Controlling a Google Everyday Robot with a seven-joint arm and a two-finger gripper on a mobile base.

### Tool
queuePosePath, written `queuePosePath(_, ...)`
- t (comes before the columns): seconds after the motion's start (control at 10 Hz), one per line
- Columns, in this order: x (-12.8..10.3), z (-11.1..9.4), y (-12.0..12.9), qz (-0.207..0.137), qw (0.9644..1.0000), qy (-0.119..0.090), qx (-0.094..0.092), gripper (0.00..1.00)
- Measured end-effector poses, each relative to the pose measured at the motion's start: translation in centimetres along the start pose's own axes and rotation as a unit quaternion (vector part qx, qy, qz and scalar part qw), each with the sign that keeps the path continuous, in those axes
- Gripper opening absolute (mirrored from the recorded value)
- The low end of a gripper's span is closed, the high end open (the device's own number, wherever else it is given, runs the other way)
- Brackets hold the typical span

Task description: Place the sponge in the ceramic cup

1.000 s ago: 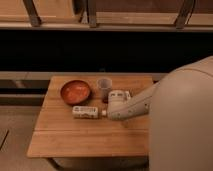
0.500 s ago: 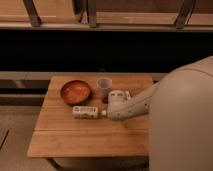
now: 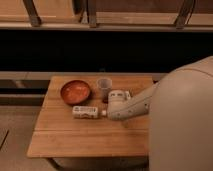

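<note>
A pale ceramic cup [image 3: 103, 86] stands upright near the back middle of the wooden table [image 3: 75, 137]. My gripper [image 3: 107, 100] hovers just in front of and slightly right of the cup, at the end of the white arm [image 3: 132, 106] that reaches in from the right. A small dark bit shows at the gripper's tip, close to the cup's base. I cannot make out the sponge; it may be hidden by the gripper.
An orange bowl [image 3: 75, 92] sits left of the cup. A white bottle [image 3: 85, 112] lies on its side in front of the bowl, close to the arm's wrist. My large rounded body [image 3: 185, 120] blocks the table's right side. A dark ledge runs behind the table.
</note>
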Motion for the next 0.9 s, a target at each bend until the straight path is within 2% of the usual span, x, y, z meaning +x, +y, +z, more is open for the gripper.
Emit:
queuePosePath(0.3,0.0,0.0,0.0,0.0,1.0,0.0,0.0,0.8)
queuePosePath(0.6,0.6,-0.8,-0.6,0.001,0.9999,0.01,0.012,0.8)
queuePosePath(0.7,0.3,-1.6,-1.1,0.003,0.9996,0.003,0.028,0.8)
queuePosePath(0.9,-0.4,-2.6,-1.6,0.007,0.9984,-0.024,0.051,0.8)
